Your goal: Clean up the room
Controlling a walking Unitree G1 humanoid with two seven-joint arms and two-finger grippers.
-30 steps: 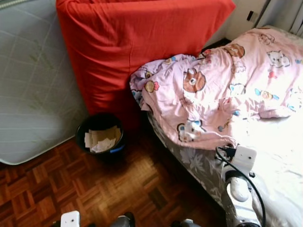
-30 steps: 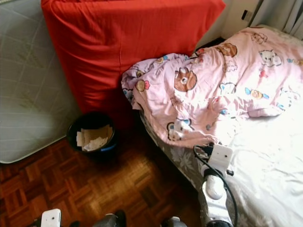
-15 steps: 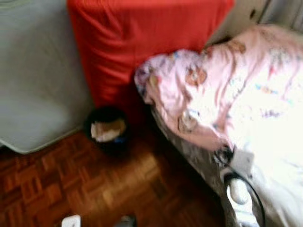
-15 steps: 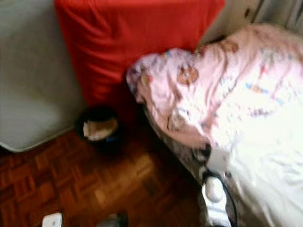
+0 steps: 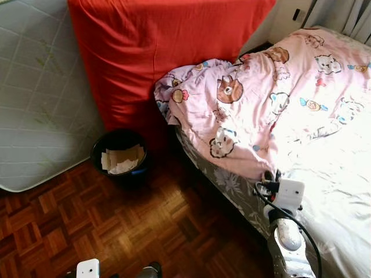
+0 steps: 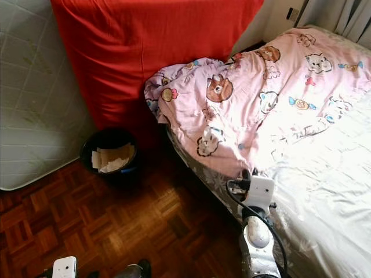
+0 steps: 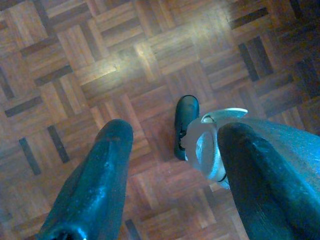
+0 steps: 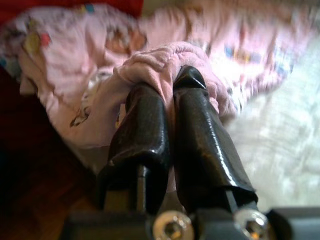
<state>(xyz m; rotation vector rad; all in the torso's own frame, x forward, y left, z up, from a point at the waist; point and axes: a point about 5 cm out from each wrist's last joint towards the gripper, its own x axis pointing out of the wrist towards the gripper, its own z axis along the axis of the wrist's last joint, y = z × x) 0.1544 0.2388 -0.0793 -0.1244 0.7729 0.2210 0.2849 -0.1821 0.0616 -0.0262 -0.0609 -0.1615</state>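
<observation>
Soft, light pink duvet, centre-right, bunches easily: right gripper pinches its edge fold; left gripper gapes wide.

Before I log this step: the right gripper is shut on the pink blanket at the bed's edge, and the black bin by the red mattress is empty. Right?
One thing is wrong: the black bin is not empty; the left eye view shows paper scraps inside it. The rest holds: the right gripper is shut on the pink blanket at the bed's edge, and the bin stands by the red mattress.
</observation>
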